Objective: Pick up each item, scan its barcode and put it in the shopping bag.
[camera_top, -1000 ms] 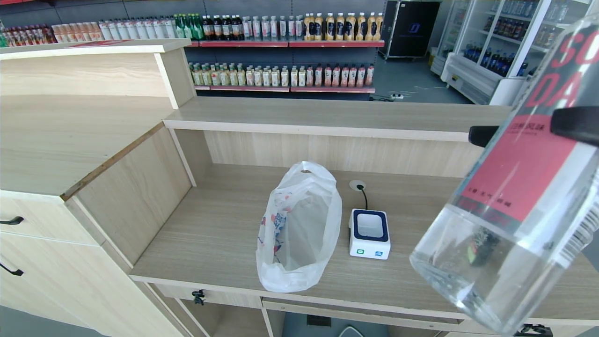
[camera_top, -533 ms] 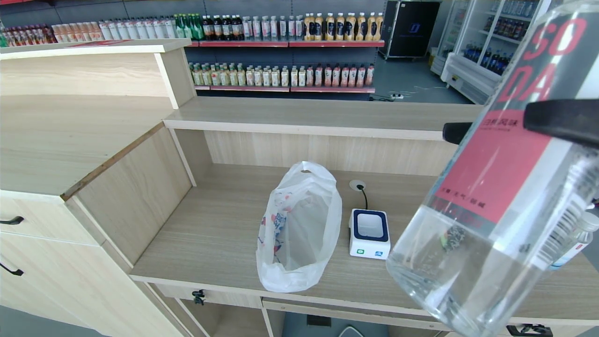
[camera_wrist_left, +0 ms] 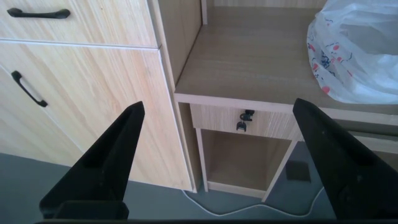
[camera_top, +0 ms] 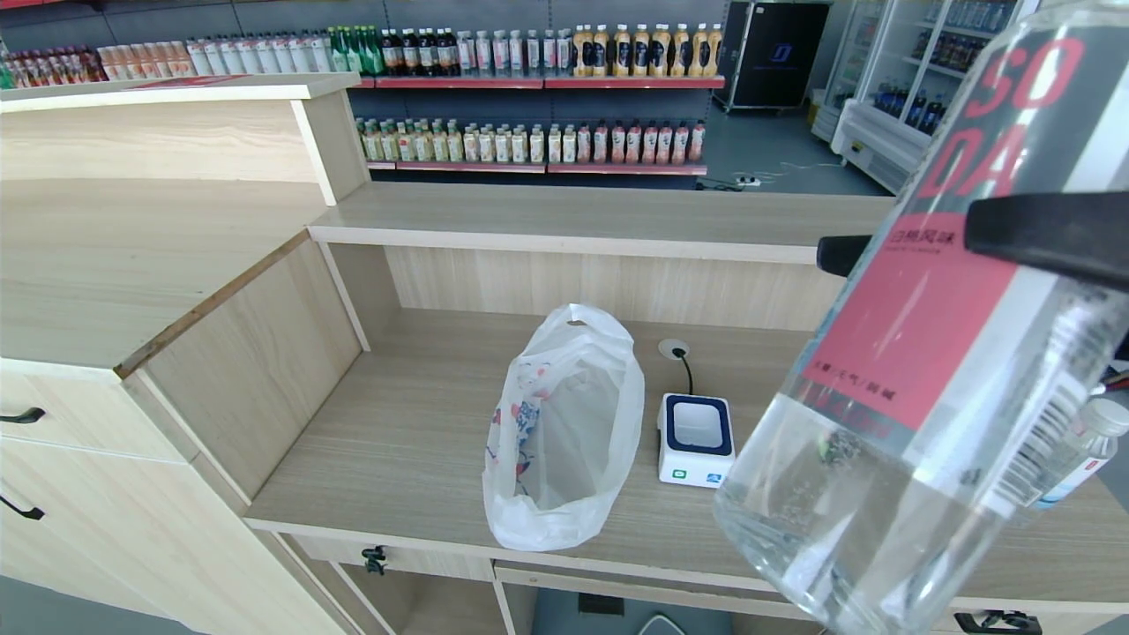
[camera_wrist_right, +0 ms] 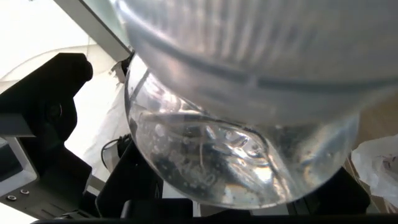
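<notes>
clear soda bottle held aloft, scan not yet made

pale wood counter [camera_top: 423, 423] carries everything. at its middle the white shopping bag [camera_top: 564, 423] stands with its mouth open. close to the camera, at 3 o'clock from the bag and well above the counter, hangs the soda bottle [camera_top: 926, 370], tilted with its base toward 7 o'clock. the right gripper [camera_top: 939, 242] is clamped across its red label, one black finger on each side. the scanner [camera_top: 697, 439] sits just beside the bag at its 3 o'clock, window up. a smaller bottle [camera_top: 1080, 450] peeks past the held one at the counter's 3 o'clock end. the left gripper [camera_wrist_left: 224, 162] is spread wide with nothing in it, off the counter's front.

the step in hand looks like carrying to the scan. next, the barcode [camera_top: 1032, 450] needs turning to face the scanner window and bringing down over it, then the bag.
</notes>
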Tool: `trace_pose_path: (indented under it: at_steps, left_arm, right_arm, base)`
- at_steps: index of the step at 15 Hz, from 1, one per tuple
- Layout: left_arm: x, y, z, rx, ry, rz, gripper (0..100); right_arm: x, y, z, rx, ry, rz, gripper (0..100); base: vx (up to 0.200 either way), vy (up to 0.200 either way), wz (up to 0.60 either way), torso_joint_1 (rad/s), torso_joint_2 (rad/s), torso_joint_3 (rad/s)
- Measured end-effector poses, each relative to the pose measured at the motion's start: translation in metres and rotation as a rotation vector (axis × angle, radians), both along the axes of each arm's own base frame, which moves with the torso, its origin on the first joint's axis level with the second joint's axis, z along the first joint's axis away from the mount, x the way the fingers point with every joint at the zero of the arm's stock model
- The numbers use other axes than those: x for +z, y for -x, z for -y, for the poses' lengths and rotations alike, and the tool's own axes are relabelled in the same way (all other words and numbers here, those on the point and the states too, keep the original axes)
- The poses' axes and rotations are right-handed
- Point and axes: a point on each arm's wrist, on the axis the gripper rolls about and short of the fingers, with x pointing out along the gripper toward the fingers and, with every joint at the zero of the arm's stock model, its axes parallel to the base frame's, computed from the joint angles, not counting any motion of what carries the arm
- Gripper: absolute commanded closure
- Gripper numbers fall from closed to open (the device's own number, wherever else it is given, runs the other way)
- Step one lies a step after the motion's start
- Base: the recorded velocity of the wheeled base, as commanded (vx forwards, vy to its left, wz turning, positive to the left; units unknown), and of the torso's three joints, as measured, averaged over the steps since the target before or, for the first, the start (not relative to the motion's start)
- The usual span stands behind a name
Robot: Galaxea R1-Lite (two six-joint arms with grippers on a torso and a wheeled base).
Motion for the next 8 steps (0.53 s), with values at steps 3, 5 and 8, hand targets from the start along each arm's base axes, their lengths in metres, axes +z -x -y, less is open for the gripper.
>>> trace_pose_path:
  at_steps: [3,5,8]
  left_arm:
    - [0.0,0.0,0.0,0.0,0.0,0.0,0]
    - [0.0,0.0,0.0,0.0,0.0,0.0,0]
    - [0.0,0.0,0.0,0.0,0.0,0.0,0]
  right_arm:
    - [-0.012,-0.007,0.005,-0.084,0.035,0.055,100]
    - [-0.027,-0.02,0.02,-0.213,0.09,0.12,100]
    - [-0.057,-0.045,0.066,-0.491,0.268,0.331,100]
  base:
    - [0.0,0.0,0.0,0.0,0.0,0.0]
    - [0.0,0.0,0.0,0.0,0.0,0.0]
    - [0.0,0.0,0.0,0.0,0.0,0.0]
